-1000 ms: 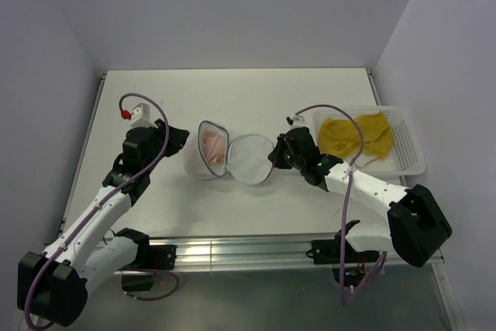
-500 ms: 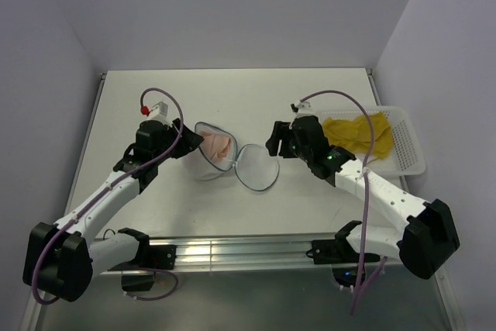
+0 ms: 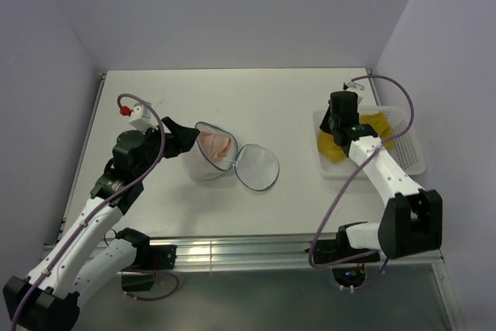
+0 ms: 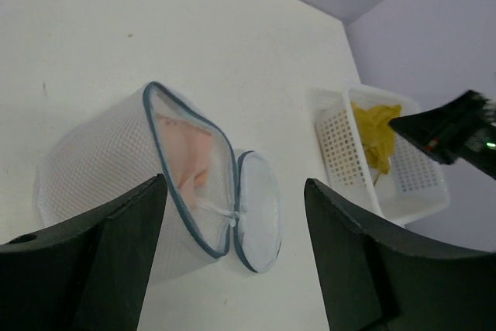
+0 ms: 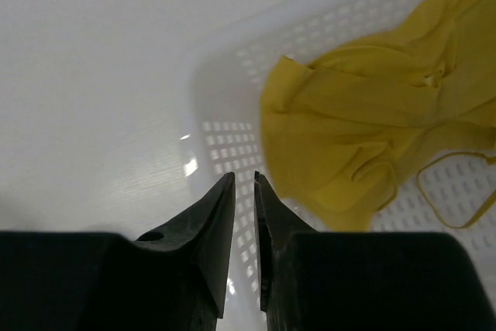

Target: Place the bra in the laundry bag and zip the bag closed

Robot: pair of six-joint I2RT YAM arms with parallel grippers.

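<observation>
The laundry bag (image 3: 203, 162) lies on its side mid-table, its dark-rimmed mouth gaping and its round lid (image 3: 257, 167) flat on the table beside it. A peach-pink bra (image 3: 218, 145) sits inside. My left gripper (image 3: 180, 139) hovers just left of the bag and is open. In the left wrist view the bag (image 4: 93, 168), the bra (image 4: 187, 162) and the lid (image 4: 260, 208) show between the wide-apart fingers of the left gripper (image 4: 234, 184), which touch nothing. My right gripper (image 3: 335, 131) hangs over the basket's left wall. In its wrist view the right gripper (image 5: 243, 176) is empty, with only a narrow slit between the fingers.
A white lattice basket (image 3: 409, 162) stands at the right edge with a yellow strapped garment (image 3: 373, 134) inside; basket wall (image 5: 225, 60) and garment (image 5: 349, 129) fill the middle and right of the right wrist view. The left wrist view shows the basket (image 4: 335, 145) and my right arm (image 4: 457, 125). Walls enclose the table.
The right arm left the bag's lid and swung right to the basket; its jaws opened, then narrowed. The left gripper opened and drew back a little. The lid dropped flat.
</observation>
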